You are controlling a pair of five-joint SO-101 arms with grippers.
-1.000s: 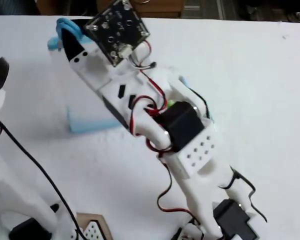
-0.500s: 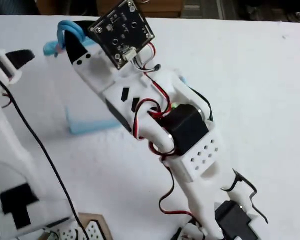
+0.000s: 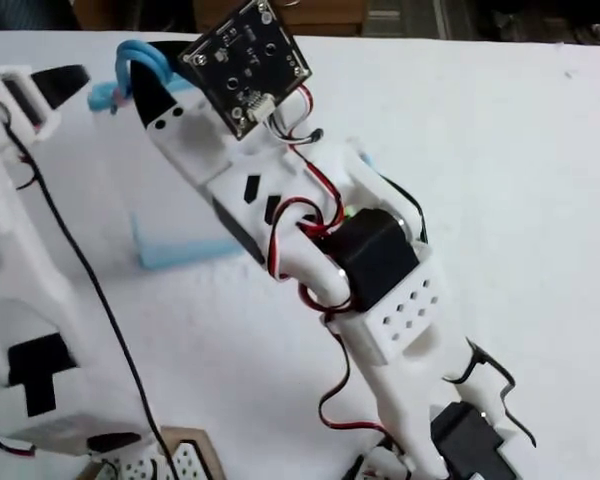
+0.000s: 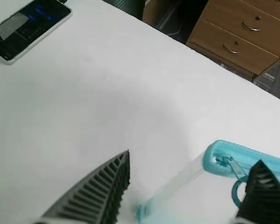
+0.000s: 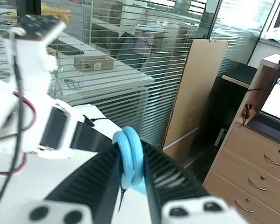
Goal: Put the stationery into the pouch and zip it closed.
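The right gripper is clamped tight on a blue loop, held raised above the far left part of the tabletop. The loop hangs at the end of the pouch, a clear bag with blue trim lying on the tabletop partly under the right arm. The left gripper is spread wide over the pouch's zipper end, touching nothing. Farther off lies a phone, and wooden drawers stand beyond the tabletop's edge.
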